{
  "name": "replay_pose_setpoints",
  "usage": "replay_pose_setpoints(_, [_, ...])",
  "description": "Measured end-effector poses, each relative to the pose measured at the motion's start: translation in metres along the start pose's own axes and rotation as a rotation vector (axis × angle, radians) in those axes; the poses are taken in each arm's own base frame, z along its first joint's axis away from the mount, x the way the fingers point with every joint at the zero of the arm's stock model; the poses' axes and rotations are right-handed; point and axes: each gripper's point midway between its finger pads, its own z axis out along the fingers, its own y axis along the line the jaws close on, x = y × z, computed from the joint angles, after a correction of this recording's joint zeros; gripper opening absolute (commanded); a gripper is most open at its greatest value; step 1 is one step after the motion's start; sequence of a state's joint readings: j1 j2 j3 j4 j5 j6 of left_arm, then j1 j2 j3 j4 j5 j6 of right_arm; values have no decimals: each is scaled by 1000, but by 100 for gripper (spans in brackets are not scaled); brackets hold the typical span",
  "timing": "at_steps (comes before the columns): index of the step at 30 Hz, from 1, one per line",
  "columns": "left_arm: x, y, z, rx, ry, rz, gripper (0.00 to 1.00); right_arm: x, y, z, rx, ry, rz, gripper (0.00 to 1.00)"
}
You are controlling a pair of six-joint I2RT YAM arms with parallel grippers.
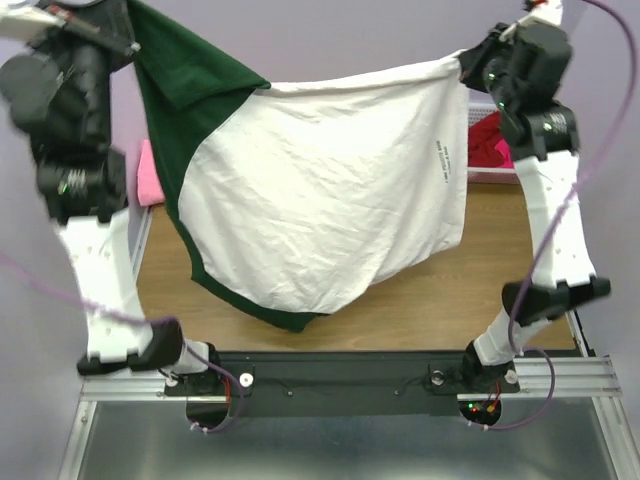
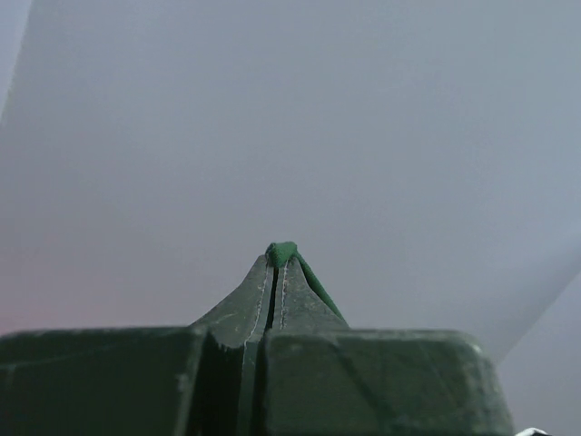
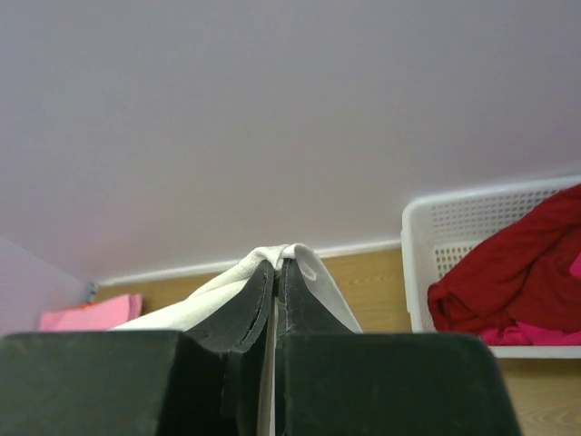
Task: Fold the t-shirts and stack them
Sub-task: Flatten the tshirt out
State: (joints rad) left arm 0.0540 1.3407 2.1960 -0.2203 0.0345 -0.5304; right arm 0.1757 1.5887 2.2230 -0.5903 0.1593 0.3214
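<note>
White-and-green tee (image 1: 320, 190): hangs spread in the air between both grippers, above the table (image 1: 450, 300); the held edge runs left to right and the body sags below it
Low hem: green-trimmed, nearest the arm bases; whether it touches the wood cannot be told
Left gripper (image 2: 280, 263): raised at far left, jaws clamped on a nub of green sleeve cloth
Right gripper (image 3: 277, 268): raised at far right, jaws pinched on a fold of white cloth
Nearer arm: neither; each holds one end
Coming move, by judgement: lower both ends evenly to lay the tee flat
Pink tee (image 1: 148, 175): far left of the table, beside the hanging cloth
Basket (image 3: 436, 227): far right, holding a dark red tee (image 3: 508, 272)
</note>
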Motion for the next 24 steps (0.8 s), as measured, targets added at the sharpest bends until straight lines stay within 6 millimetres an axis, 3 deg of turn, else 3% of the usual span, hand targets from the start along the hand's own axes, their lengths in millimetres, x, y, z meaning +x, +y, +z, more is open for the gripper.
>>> replay_pose_setpoints(3, [44,23,39,-27,86,-20,0,42,-2,43,1,93,-8,1])
replay_pose_setpoints(5, [85,45,64,-58,167,-35,0,64,-2,63,-5,138,-6,1])
replay_pose_setpoints(7, [119,64,77,-92,241,-52,0,69,0,69,-15,149,-2,1])
replay_pose_setpoints(10, [129,70,78,-109,270,-62,0,49,9,64,-48,104,10,1])
replay_pose_setpoints(12, [114,59,77,-85,237,-64,0,28,16,54,-74,51,19,1])
replay_pose_setpoints(14, [81,37,69,-33,167,-67,0,0,23,34,-101,-17,28,1])
replay_pose_setpoints(17, [27,0,41,48,60,-65,0,-37,31,-8,-143,-117,39,1])
replay_pose_setpoints(19, [-16,-29,10,115,-33,-57,0,-64,34,-46,-173,-197,42,1])
replay_pose_setpoints(21, [-46,-48,-21,161,-104,-43,0,-69,31,-72,-187,-234,44,1])
replay_pose_setpoints(24, [-47,-46,-68,166,-127,-25,0,-43,17,-96,-176,-205,36,1])
